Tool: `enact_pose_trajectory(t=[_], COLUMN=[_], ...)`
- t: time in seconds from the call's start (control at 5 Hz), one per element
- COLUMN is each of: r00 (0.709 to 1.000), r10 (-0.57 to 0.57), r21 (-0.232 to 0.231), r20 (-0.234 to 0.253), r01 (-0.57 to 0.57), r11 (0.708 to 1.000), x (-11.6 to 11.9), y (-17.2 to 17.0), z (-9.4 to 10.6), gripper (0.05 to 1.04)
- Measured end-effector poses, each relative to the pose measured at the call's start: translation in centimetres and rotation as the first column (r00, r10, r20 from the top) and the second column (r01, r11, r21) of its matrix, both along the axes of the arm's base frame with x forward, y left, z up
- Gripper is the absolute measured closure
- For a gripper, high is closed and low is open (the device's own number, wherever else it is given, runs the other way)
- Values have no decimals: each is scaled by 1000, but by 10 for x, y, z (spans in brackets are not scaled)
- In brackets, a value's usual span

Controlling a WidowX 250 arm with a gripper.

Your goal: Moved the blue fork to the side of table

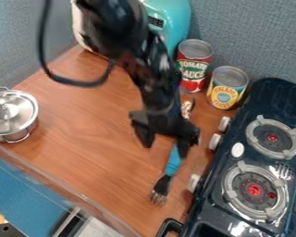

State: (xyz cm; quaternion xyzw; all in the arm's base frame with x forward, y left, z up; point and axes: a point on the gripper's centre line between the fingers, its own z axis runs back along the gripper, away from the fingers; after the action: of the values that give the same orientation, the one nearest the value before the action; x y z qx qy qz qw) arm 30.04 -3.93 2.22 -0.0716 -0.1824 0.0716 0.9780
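Observation:
The fork [173, 162] has a blue handle and a dark, tined head that points toward the front of the wooden table, near the stove's left side. My gripper [164, 145] hangs over the handle end, its two fingers spread apart. The right finger overlaps the upper part of the blue handle, and the gripper hides the handle's far end. Whether that finger touches the fork, I cannot tell.
The black stove [203, 203] stands at the right, with knobs facing the fork. Behind are a tomato sauce can [192, 69], a yellow-labelled can [225, 92] and a turquoise appliance [172, 21]. A lidded metal pot [11, 113] sits at the table's left.

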Motion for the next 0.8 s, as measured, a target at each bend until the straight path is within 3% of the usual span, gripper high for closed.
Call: enact_pose_trajectory(t=[0.8], r00=[1000], r10=[4], r21=[-1], r20=[0], r01=[-4], r11=[1000], x=[0], y=[1], z=[1], gripper=[87])
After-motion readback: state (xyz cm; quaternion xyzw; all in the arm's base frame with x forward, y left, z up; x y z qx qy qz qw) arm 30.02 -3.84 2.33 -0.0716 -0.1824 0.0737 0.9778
